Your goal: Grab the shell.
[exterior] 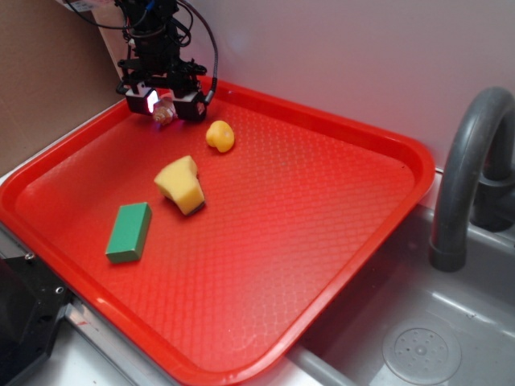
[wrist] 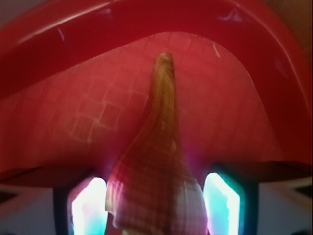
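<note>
1. Most of the shell is hidden in the exterior view; only a small tan-pink knob shows between the two black fingers of the gripper.
2. Arm cut off by the top edge of the exterior view; only its cabled lower section is visible.
3. Wrist view: shell fills the centre, blurred at close range, its wide end cut off by the bottom edge.
4. Shell's look from the wrist: broad pinkish-tan body with faint crossing ridges, narrowing to a long yellow-brown pointed tail that aims at the tray's far rim.
5. Pincer state: fingers closed in against the shell on both sides, glowing pads flanking the wide end. Pinching it.
6. Whether the shell rests on the tray or is lifted off it, cannot tell.
7. Placement: shell sits at the red tray's far corner, close to the rim.
8. Also on the tray, all apart from the gripper: orange-yellow lump nearest, then yellow sponge, then green block toward the tray's near edge.
9. Grey faucet and sink beside the tray, partly out of frame.
</note>
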{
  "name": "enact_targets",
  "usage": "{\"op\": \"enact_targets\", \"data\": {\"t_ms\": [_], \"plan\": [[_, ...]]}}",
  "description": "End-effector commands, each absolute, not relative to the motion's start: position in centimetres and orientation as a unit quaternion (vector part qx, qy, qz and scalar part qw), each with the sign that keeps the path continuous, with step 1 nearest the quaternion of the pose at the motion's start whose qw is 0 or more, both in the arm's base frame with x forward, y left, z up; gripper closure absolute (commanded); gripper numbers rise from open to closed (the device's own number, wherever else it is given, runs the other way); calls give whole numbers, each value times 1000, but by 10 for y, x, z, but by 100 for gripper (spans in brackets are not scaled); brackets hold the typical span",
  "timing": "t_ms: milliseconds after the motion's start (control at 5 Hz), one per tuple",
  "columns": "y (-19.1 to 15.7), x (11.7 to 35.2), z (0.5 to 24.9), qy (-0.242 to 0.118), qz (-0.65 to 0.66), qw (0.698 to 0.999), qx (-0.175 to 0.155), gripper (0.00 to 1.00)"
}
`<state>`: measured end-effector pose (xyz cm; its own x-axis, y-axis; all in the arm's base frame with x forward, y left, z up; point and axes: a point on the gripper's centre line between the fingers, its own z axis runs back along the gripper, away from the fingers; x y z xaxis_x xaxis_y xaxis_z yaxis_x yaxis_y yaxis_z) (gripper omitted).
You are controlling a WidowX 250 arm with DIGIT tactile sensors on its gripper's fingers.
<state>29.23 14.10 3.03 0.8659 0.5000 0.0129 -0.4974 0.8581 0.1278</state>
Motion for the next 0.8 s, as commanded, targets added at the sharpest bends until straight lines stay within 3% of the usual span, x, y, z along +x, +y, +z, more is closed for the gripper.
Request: {"op": "enact_targets", "data": {"t_ms": [0,200,400,600], "plan": [[68,283,146,-49,189,979,54,100],[46,269,194,-28,154,988,11,100],[40,249,213,-9,146,988,-50,100],[46,242,215,-10,149,986,-77,100]]}}
